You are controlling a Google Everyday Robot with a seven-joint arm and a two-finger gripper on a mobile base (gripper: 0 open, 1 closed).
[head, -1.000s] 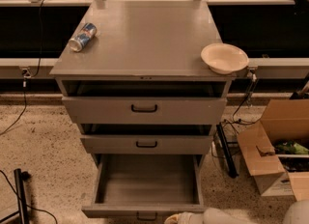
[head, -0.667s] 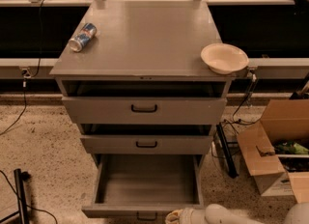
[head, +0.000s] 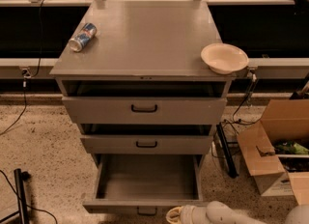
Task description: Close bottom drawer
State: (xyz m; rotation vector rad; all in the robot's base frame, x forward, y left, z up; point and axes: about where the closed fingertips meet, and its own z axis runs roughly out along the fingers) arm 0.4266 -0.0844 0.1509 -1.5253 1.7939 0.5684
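One open bottom drawer (head: pixel 145 182), hand (head: pixel 176 215) alongside

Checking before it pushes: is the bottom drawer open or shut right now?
Open. The bottom drawer is pulled far out, its empty tray showing; the gripper is low down by its front edge.

Single view only. Set high and in front of the grey drawered table (head: pixel 145 35), tilted down, facing the drawer fronts square on. Close in: frames the table centred, takes in its whole top, cuts the cardboard box (head: pixel 270 155) at the right edge. Shows the whole front of the pulled-out bottom drawer (head: pixel 145 182), just above the lower edge. Catches the end effector (head: pixel 175 215) at that same edge, right of centre, near the drawer's front.
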